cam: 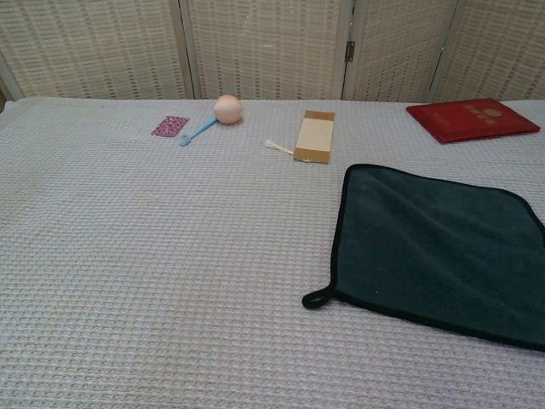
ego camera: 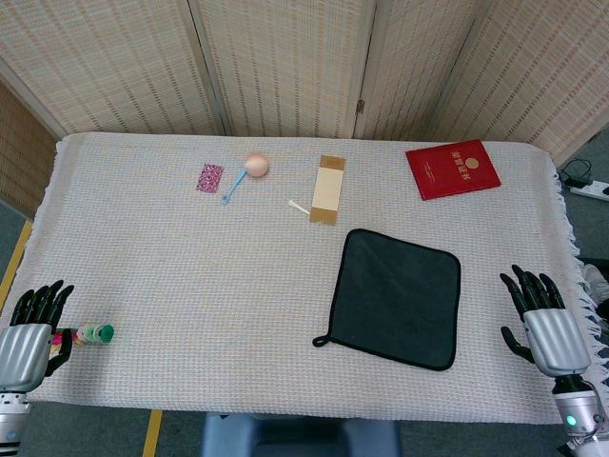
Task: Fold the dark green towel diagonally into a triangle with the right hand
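The dark green towel (ego camera: pixel 398 296) (cam: pixel 439 247) lies flat and unfolded on the table, right of centre, with a black edge and a small hanging loop (ego camera: pixel 322 339) (cam: pixel 315 298) at its near left corner. In the head view my right hand (ego camera: pixel 542 322) hovers at the table's right edge, just right of the towel, fingers spread and holding nothing. My left hand (ego camera: pixel 33 326) hovers at the near left edge, fingers apart and empty. Neither hand shows in the chest view.
A red booklet (ego camera: pixel 453 168) (cam: pixel 473 118) lies far right. A tan card (ego camera: pixel 327 188) (cam: pixel 315 135), a small white stick (ego camera: pixel 299 206), a pink ball on a blue handle (ego camera: pixel 255 166) (cam: pixel 226 108) and a magenta patch (ego camera: pixel 209 177) lie at the back. A small colourful toy (ego camera: pixel 93 334) sits by my left hand.
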Controlling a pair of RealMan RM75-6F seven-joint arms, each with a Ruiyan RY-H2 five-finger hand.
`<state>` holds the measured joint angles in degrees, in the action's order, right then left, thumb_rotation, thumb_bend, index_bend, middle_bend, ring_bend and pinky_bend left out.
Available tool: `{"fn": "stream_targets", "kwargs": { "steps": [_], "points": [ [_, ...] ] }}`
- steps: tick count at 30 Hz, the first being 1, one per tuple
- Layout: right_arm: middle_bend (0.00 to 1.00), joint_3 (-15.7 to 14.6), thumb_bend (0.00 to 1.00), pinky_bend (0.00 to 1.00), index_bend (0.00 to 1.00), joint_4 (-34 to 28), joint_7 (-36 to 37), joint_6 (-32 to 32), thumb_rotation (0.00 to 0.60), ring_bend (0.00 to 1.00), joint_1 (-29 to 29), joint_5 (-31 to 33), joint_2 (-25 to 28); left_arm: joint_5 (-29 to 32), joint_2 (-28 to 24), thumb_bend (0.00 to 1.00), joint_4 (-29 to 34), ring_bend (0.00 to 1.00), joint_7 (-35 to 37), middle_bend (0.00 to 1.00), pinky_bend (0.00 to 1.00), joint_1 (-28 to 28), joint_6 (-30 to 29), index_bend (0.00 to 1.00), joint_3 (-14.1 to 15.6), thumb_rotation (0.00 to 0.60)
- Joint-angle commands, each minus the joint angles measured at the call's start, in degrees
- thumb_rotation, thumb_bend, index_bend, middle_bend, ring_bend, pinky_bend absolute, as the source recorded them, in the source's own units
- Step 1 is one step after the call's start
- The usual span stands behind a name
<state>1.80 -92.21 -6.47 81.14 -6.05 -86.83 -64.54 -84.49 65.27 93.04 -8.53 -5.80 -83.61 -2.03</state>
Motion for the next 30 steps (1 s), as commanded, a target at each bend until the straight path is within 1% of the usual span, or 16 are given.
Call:
{"fn": "stream_targets", "kwargs": {
  "steps": [1, 8, 11, 15, 16, 18, 20, 21, 22, 23, 25, 27, 30],
  "points": [
    [0.0, 0.0, 0.42, 0.0, 0.0, 0.1, 0.0, -0.1, 0.6, 0.0, -0.1, 0.1, 0.0, 0.0, 0.0, 0.69, 0.0, 0.0, 0.0, 0.06, 0.0, 0.0, 0.0, 0.07, 0.0, 0.6],
    [0.0, 0.2, 0.42, 0.0, 0.0, 0.2, 0.3, 0.0, 0.6, 0.0, -0.1, 0.2, 0.0, 0.0, 0.1, 0.69, 0.1, 0.0, -0.2, 0.06, 0.0, 0.0, -0.1, 0.07, 0.0, 0.6],
    [0.0, 0.4, 0.42, 0.0, 0.0, 1.7, 1.3, -0.1, 0.6, 0.0, -0.6, -0.3, -0.6, -0.3, 0.1, 0.69, 0.2, 0.0, 0.0, 0.06, 0.0, 0.0, -0.3, 0.07, 0.0, 0.6],
    [0.0, 1.1, 0.42, 0.0, 0.0, 4.4, 4.6, -3.4, 0.6, 0.0, -3.2, -0.7, -1.6, -0.4, -0.2, 0.69, 0.5, 0.0, 0.7, 0.06, 0.0, 0.0, -0.3, 0.07, -0.1, 0.6],
    [0.0, 1.4, 0.42, 0.0, 0.0, 4.7, 5.3, -4.6, 0.6, 0.0, -4.2, -0.9, -1.5, -0.4, -0.3, 0.69, 0.5, 0.0, 0.8, 0.06, 0.0, -0.1, -0.3, 0.07, -0.1, 0.6],
    [0.0, 2.5, 0.42, 0.0, 0.04, 5.1, 6.0, -7.0, 0.6, 0.0, -7.0, -1.7, -0.9, -0.6, -0.5, 0.69, 0.3, 0.0, 1.3, 0.06, 0.0, -0.2, -0.2, 0.07, 0.0, 0.6],
    [0.0, 3.9, 0.42, 0.0, 0.15, 5.0, 5.9, -9.3, 0.6, 0.0, -9.5, -1.4, -0.5, -0.6, -0.7, 0.69, 0.3, 0.0, 1.8, 0.06, 0.0, -0.3, 0.2, 0.06, 0.0, 0.6],
    [0.0, 4.9, 0.42, 0.0, 0.19, 5.0, 5.6, -11.1, 0.6, 0.0, -11.2, -0.8, -0.3, -0.4, -0.8, 0.69, 0.4, 0.0, 2.2, 0.06, 0.0, -0.4, 0.5, 0.06, 0.0, 0.6],
    [0.0, 5.6, 0.42, 0.0, 0.25, 4.9, 5.1, -12.9, 0.6, 0.0, -12.5, 0.1, -0.1, -0.4, -0.9, 0.69, 0.4, 0.0, 2.4, 0.06, 0.0, -0.4, 0.6, 0.06, 0.0, 0.6],
    [0.0, 6.5, 0.42, 0.0, 0.29, 4.6, 4.5, -15.8, 0.6, 0.0, -14.4, 1.6, 0.1, -0.4, -1.0, 0.69, 0.5, 0.0, 2.6, 0.06, 0.0, -0.4, 0.6, 0.06, 0.0, 0.6],
    [0.0, 7.8, 0.42, 0.0, 0.32, 4.1, 3.3, -20.7, 0.6, 0.0, -17.1, 5.0, 0.1, -0.6, -1.2, 0.69, 0.7, 0.0, 2.9, 0.06, 0.0, -0.4, 0.6, 0.06, 0.1, 0.6],
    [0.0, 9.2, 0.42, 0.0, 0.32, 4.2, 1.3, -26.7, 0.6, 0.0, -20.4, 9.8, -0.3, -0.9, -1.5, 0.69, 1.0, 0.0, 3.5, 0.06, 0.0, -0.3, 0.3, 0.06, 0.2, 0.6],
    [0.0, 10.9, 0.42, 0.0, 0.33, 7.3, -1.4, -33.0, 0.6, 0.01, -25.0, 15.5, -2.9, -0.9, -1.8, 0.69, 0.9, 0.0, 4.2, 0.06, 0.0, -0.1, -0.1, 0.06, 0.2, 0.6]
  ]
}}
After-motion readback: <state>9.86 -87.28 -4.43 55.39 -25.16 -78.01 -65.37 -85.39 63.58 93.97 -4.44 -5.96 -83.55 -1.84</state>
